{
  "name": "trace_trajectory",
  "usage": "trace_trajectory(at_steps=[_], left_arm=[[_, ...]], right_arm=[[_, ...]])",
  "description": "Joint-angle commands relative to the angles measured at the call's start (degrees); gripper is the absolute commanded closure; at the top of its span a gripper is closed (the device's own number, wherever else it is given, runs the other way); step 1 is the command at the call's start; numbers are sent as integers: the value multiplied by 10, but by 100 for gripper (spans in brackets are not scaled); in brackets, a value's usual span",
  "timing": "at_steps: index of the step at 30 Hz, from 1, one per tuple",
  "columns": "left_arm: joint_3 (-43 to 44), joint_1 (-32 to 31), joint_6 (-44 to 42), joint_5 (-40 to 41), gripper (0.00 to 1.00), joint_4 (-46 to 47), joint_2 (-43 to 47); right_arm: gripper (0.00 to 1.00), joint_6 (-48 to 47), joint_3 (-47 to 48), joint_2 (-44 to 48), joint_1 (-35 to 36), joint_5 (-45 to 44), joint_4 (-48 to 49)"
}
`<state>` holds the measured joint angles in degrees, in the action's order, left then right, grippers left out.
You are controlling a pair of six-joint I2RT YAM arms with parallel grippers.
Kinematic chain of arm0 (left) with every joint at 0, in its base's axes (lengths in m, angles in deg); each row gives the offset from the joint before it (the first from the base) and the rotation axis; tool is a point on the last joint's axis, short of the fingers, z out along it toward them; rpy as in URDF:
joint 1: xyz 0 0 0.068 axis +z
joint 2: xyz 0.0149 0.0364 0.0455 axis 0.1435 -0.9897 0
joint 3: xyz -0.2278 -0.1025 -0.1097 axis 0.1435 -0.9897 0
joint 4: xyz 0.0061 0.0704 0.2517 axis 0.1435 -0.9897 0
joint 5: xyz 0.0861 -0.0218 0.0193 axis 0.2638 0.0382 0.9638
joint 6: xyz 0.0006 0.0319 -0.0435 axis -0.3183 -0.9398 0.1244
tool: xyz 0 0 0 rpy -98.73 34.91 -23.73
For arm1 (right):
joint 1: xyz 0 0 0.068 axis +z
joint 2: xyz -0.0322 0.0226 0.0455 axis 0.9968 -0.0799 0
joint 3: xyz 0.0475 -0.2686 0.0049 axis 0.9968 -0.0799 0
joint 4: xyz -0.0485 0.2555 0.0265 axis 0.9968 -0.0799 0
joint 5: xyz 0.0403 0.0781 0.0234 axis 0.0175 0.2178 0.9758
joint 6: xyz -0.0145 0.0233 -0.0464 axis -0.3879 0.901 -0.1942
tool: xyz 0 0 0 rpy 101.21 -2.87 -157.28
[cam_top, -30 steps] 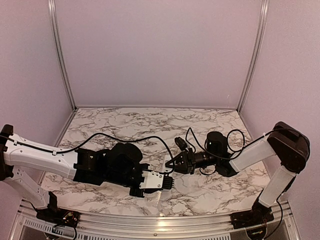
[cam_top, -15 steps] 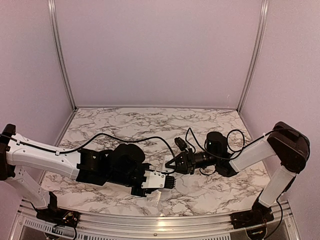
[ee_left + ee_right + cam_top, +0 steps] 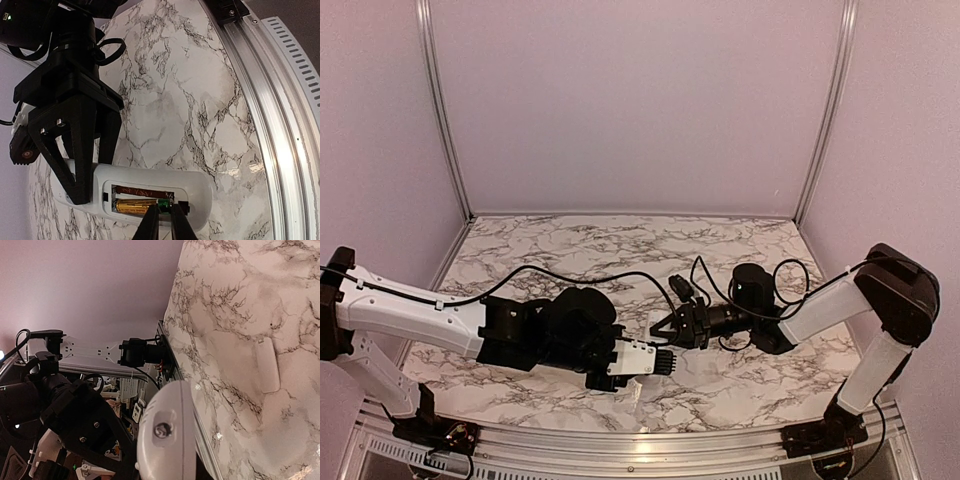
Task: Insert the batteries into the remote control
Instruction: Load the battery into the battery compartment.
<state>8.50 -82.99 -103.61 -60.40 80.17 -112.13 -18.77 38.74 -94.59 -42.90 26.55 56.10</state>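
Both arms meet over the near half of the worktop [image 3: 620, 240], about midway between its left and right edges.

The remote control [image 3: 196, 184] is held off the surface, lying level with its open battery bay facing the left wrist camera. The right fingers [image 3: 82, 185] are clamped across one end of it, one finger on the face with the bay, the other on the opposite face. From the right wrist view the remote [image 3: 165, 440] shows end-on, white and rounded.

The batteries [image 3: 140, 199] lie side by side in the bay. The far one is dark reddish, the near one gold with a green end.

The left fingers [image 3: 159, 212] are clenched, with only a narrow slit between them. Their tips sit at the green end of the gold battery, at the bay's edge. They hold nothing that I can see.

The battery cover [image 3: 267, 365] lies flat on the marble, apart from the remote and just in from the near edge.

Edges: a metal rail [image 3: 265, 100] runs along the near edge, close beside the remote. Walls [image 3: 640, 100] close in the far, left and right sides.

Room: bare marble runs from the fingers to the far edge and into both far corners. The right arm's cable loops just behind its wrist.
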Motion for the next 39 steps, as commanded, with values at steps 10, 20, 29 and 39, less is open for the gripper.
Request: trace_trajectory(at_steps=[10,20,29,39], left_arm=[[21,8,12,43,92,-71,-36],[50,17,28,76,92,-114,-67],[96,21,51,99,92,-180,-112],[100,22,63,91,84,-187,-97]], right_arm=[[100,-4,21,13,10,11,8],[100,-11,25,17,10,12,-5],[100,-22,31,25,11,10,-23],[100,-45,36,27,11,5,-48]])
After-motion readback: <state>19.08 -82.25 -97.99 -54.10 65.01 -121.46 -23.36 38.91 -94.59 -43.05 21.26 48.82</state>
